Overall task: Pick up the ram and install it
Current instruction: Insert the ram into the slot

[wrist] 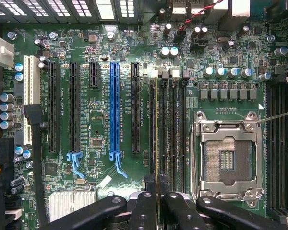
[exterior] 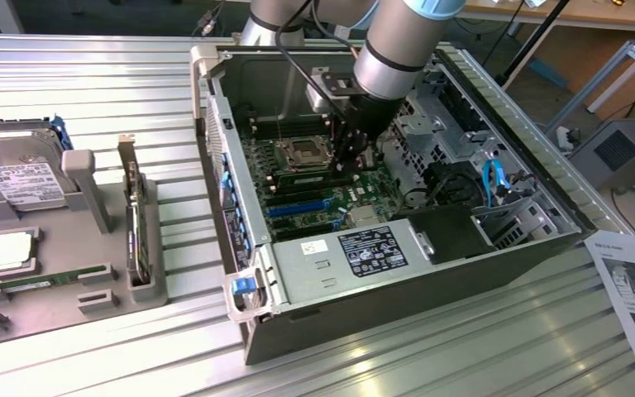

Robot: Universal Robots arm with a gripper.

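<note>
Gripping the ram (wrist: pixel 157 129) edge-on, the gripper (wrist: pixel 157 203) pinches its black fingers together on the thin green board (little more than a line from the wrist), apparently keeping it upright to match the long black plastic memory slots (wrist: pixel 175 134) beside the metal-framed processor socket (wrist: pixel 229 158), inside the open computer case (exterior: pixel 329 331); whether it touches a slot is unclear.

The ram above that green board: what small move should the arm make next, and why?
Probably a short, straight push toward the board. The end effector is shut on the ram, which stands edge-on along the outermost of the black memory slots, farthest from the empty processor socket. It looks lined up; whether it is already seated I cannot tell.
</note>
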